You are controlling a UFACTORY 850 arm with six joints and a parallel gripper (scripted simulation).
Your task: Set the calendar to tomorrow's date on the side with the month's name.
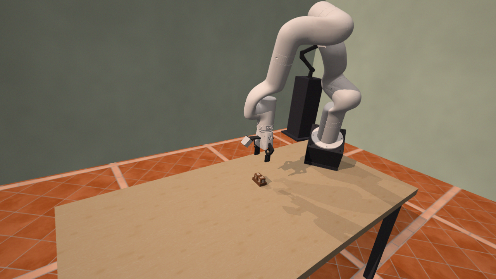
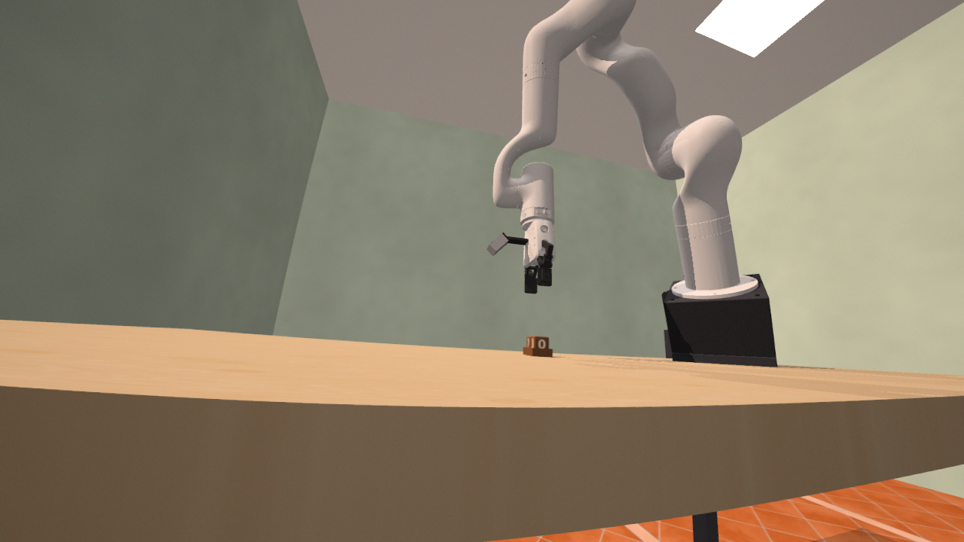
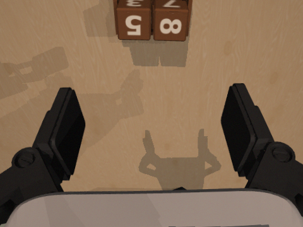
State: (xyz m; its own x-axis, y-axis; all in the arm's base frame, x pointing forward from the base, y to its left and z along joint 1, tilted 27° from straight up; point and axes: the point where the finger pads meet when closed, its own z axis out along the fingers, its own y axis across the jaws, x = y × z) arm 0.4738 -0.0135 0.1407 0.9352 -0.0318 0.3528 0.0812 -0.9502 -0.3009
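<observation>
The brown tray [image 1: 255, 181] [image 2: 537, 352] [image 3: 189, 19] lies flat on the table. Two brown cubes sit side by side in it. In the wrist view, the left cube [image 3: 134, 14] shows a large 5, upside down there, and a foreshortened 3. The right cube [image 3: 170, 13] shows a large 8 lying on its side and a foreshortened 7, cut off at the top edge. The nearer cube [image 1: 262, 179] [image 2: 541, 343] shows a 0 on its end face. My gripper [image 1: 262, 156] [image 2: 538, 287] [image 3: 152, 103] is open and empty, pointing down above the tray. The month side is not readable.
The wooden table [image 1: 155, 208] [image 2: 269, 377] carries the tray and the arm's black base [image 1: 322, 157] [image 2: 719, 333]. A black pedestal [image 1: 303, 107] with a thin black arm stands behind the table. Shadows of the arm fall across the table.
</observation>
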